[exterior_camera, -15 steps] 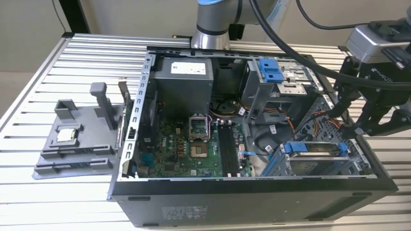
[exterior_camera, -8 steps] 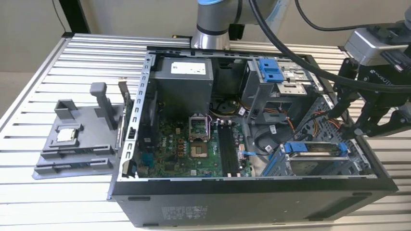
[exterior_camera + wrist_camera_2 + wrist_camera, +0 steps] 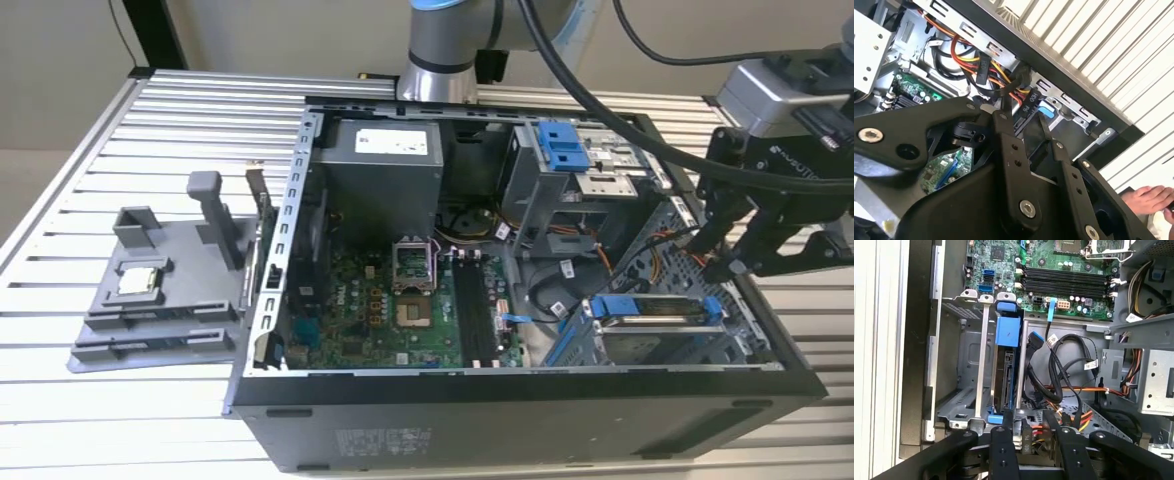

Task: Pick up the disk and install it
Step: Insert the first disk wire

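I am watching the claw [image 3: 1027, 422] hanging released over the open computer case [image 3: 534, 420], its two black fingers [image 3: 1010, 150] spread apart and gripping nothing. In both wrist views a black cable connector [image 3: 1026, 102] with white lettering is lying in the gap beyond the fingertips. One fingertip is sitting just beside the end of the disk's blue bracket [image 3: 1007, 331], and I cannot tell whether it is touching.

The disk [image 3: 1000, 385] is sitting in the drive cage [image 3: 961, 355] at the near corner of the case on the exterior view's right. It is standing on its thin edge between the cage's metal rails. In the exterior view its long axis is running from left to right, with a blue bracket end showing at each side. In the first wrist view that axis is pointing from the claw toward the green motherboard [image 3: 1064, 260]. The cage walls are covering its broad faces, so I am finding no label to make out.

A person's hand [image 3: 1149, 197] is showing outside the case beyond the edge of the slatted table [image 3: 174, 130].
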Controlling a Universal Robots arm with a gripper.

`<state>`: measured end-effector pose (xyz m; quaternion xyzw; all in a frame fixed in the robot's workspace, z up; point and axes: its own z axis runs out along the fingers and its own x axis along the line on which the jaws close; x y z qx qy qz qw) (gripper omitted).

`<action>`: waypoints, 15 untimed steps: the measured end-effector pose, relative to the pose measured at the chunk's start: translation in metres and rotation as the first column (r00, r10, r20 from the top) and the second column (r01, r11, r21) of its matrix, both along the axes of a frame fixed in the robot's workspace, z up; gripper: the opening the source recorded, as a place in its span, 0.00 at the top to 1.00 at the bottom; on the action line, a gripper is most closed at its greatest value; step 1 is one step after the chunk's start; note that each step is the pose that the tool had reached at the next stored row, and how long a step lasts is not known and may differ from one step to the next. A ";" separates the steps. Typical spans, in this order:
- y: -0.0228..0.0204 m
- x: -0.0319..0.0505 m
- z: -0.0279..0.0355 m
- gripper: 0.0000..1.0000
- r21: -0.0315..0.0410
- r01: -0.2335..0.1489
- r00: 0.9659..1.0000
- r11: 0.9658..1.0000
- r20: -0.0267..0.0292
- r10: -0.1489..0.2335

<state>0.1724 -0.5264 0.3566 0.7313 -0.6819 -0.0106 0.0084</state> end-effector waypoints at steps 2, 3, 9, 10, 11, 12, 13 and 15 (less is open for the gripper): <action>0.0000 0.0000 0.0000 1.00 0.000 0.000 1.000 1.000 0.000 0.000; 0.0000 0.0001 0.0000 1.00 0.000 0.000 1.000 1.000 0.000 0.000; 0.0000 0.0001 -0.0001 1.00 0.000 0.000 1.000 1.000 0.000 0.000; 0.0000 0.0001 -0.0001 1.00 0.000 0.000 1.000 1.000 0.000 0.000; 0.0000 0.0001 -0.0001 1.00 0.000 0.000 1.000 1.000 0.000 0.000; 0.0000 0.0001 -0.0001 1.00 0.000 0.000 1.000 1.000 0.000 0.000; -0.0002 -0.0003 -0.0002 1.00 0.000 0.000 1.000 1.000 0.000 0.000; -0.0010 -0.0022 -0.0002 1.00 0.001 0.000 1.000 1.000 0.000 0.000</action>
